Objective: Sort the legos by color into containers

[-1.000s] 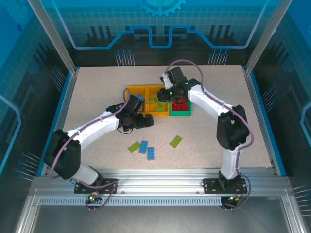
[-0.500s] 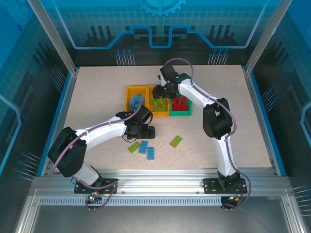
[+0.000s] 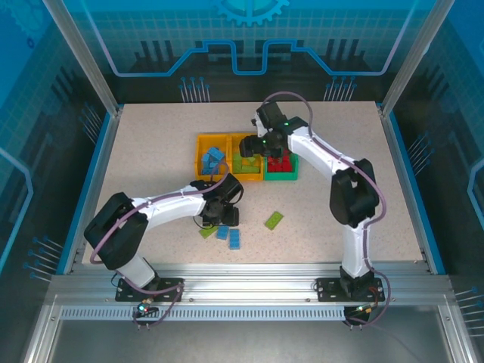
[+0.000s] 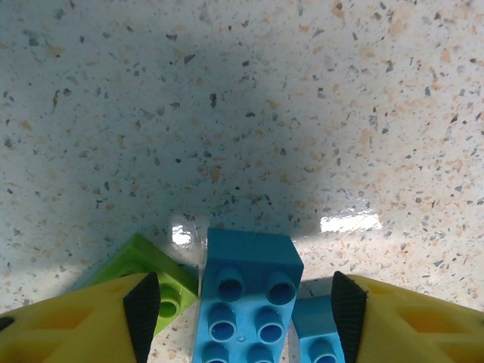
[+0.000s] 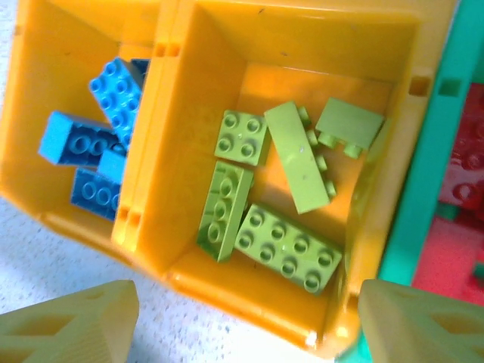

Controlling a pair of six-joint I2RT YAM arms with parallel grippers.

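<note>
My left gripper [image 3: 224, 219] [image 4: 246, 314] is open and low over the table, with a blue brick [image 4: 246, 291] [image 3: 222, 232] lying between its fingers. A lime green brick [image 4: 155, 272] [image 3: 206, 231] sits under the left fingertip and a second blue brick [image 4: 318, 333] [image 3: 236, 239] beside the right one. My right gripper [image 3: 253, 147] [image 5: 246, 325] hangs open and empty above the middle orange bin [image 5: 189, 144] [image 3: 249, 180], which holds several green bricks [image 5: 287, 246]. The left orange bin [image 5: 45, 45] [image 3: 198, 155] holds blue bricks [image 5: 98, 144]. The green bin [image 5: 423, 174] [image 3: 281, 178] holds red bricks [image 5: 469, 181].
Another lime green brick [image 3: 274, 220] lies alone on the speckled table, right of the left gripper. The three bins stand joined in a row mid-table. Aluminium posts and blue walls frame the table's edges.
My left gripper has swung from beside the bins toward the near side, down over the loose blue and green bricks. The right gripper shifted slightly over the middle bin.
</note>
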